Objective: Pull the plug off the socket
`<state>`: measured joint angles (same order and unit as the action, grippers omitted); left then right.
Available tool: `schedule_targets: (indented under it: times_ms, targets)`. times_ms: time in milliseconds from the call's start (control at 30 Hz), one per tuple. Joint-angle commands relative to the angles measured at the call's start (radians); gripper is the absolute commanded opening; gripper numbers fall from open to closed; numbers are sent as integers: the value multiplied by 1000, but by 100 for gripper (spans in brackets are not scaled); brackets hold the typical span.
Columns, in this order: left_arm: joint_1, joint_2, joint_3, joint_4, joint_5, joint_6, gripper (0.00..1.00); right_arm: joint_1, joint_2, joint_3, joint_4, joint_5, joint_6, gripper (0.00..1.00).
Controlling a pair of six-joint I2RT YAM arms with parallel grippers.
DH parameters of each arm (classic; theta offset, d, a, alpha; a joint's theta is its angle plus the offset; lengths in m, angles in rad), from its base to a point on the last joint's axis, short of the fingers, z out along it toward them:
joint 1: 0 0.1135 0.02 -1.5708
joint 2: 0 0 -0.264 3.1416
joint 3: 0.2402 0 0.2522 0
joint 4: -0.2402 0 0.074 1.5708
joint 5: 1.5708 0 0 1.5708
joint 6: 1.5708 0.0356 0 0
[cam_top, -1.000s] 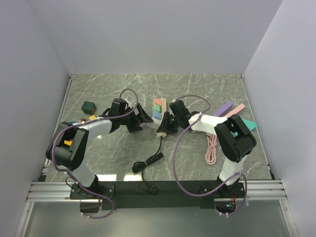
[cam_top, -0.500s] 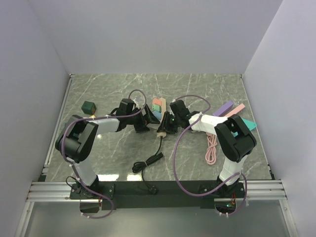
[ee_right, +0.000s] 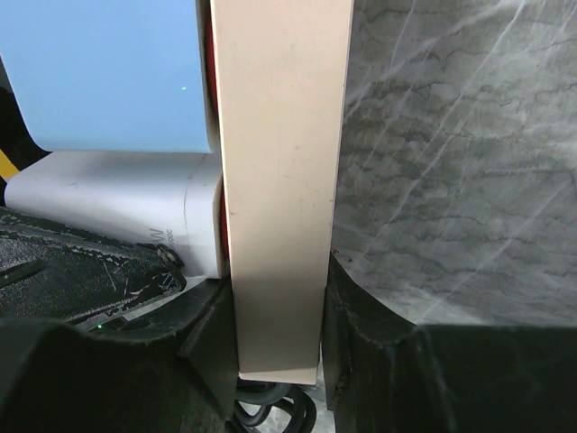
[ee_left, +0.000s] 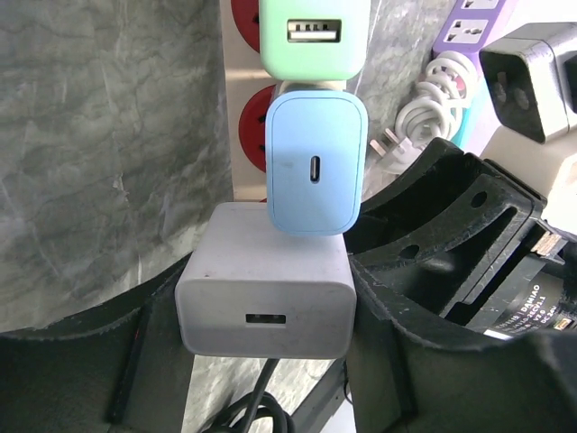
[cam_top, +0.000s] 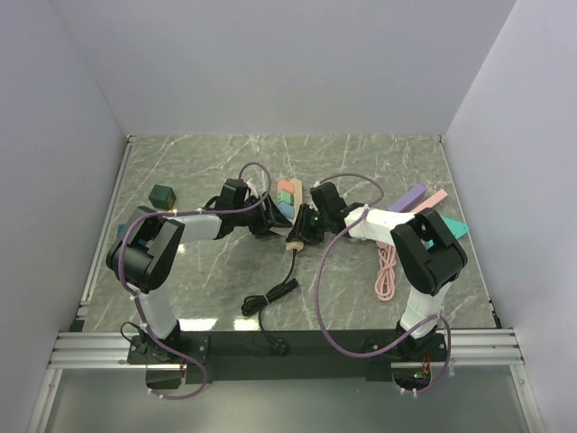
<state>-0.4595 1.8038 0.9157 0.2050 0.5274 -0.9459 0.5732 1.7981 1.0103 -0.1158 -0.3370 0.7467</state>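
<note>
**Item:** white square charger plug with one USB port.

**Location:** it is seated in the beige plastic power strip, in the socket nearest the strip's corded end. The strip is laid flat near the middle of the grey marble-patterned worktop.

**Neighbours on the strip:** a pale blue charger is plugged in just beyond the white plug and overlaps its far edge. A mint green charger is set beyond that. Red socket faces are seen behind both.

**Left gripper**: it is clenched on the white square charger plug, with a black finger pressed against each side face (best seen in the left wrist view).

**Right gripper**: it is clamped across the beige plastic power strip at its corded end, with one finger on either long edge.

**Black cord**: it is run from the strip's near end toward the arm bases and lies loosely bunched.

**Other articles:**
- A dark green cube is placed well to the left.
- A purple power strip, a pink bar and a teal piece are grouped at the right.
- A pink coiled cable is laid nearer the arm bases than that group, beside the right arm.
</note>
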Motion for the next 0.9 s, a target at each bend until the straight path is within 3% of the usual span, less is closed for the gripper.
schedule_targets:
  times_ms: [0, 333, 633, 867]
  targets:
    - [-5, -61, -26, 20, -6, 36, 0, -3, 21, 14, -65, 19, 32, 0]
    - [22, -359, -147, -76, -142, 41, 0, -50, 156, 25, -196, 101, 102, 0]
    - [39, -455, -139, -171, -210, 29, 0, -50, 204, 82, -268, 157, 118, 0]
    - [79, -517, -238, -24, -210, -103, 0, -50, 244, 108, -292, 181, 157, 0]
